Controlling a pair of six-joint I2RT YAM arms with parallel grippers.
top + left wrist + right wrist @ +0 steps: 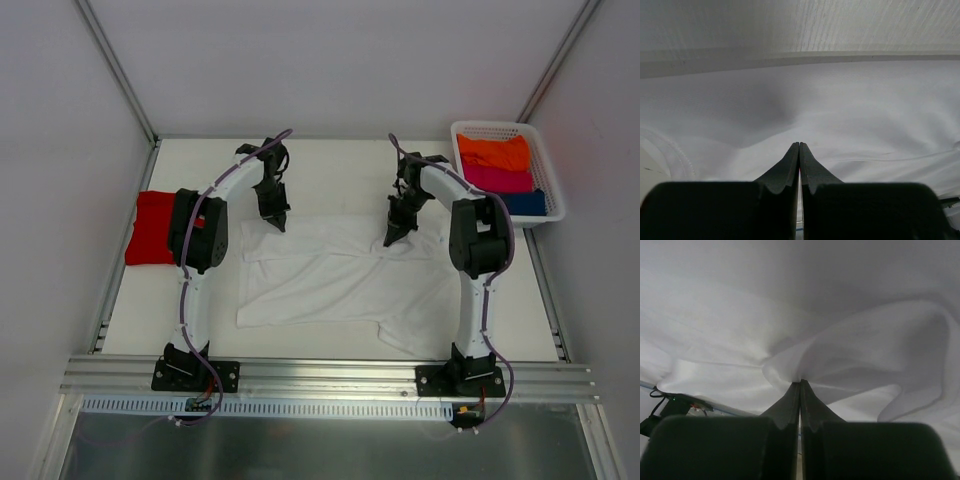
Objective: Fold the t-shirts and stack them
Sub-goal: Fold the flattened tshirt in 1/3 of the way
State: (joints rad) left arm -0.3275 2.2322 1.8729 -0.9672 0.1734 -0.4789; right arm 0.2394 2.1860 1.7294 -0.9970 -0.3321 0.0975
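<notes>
Pinching a gathered fold at the 12 o'clock edge of the white t-shirt [340, 285], my right gripper [800, 382] is pressed together. My left gripper [799, 144] is too, whether on cloth I cannot tell. Thin, limp and light, I judge: grip the edges. The red t-shirt [150, 230] lies at 9 o'clock.

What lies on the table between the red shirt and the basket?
The white shirt, spread out, with the left gripper and right gripper shut on its far edge; the top view shows it.
</notes>
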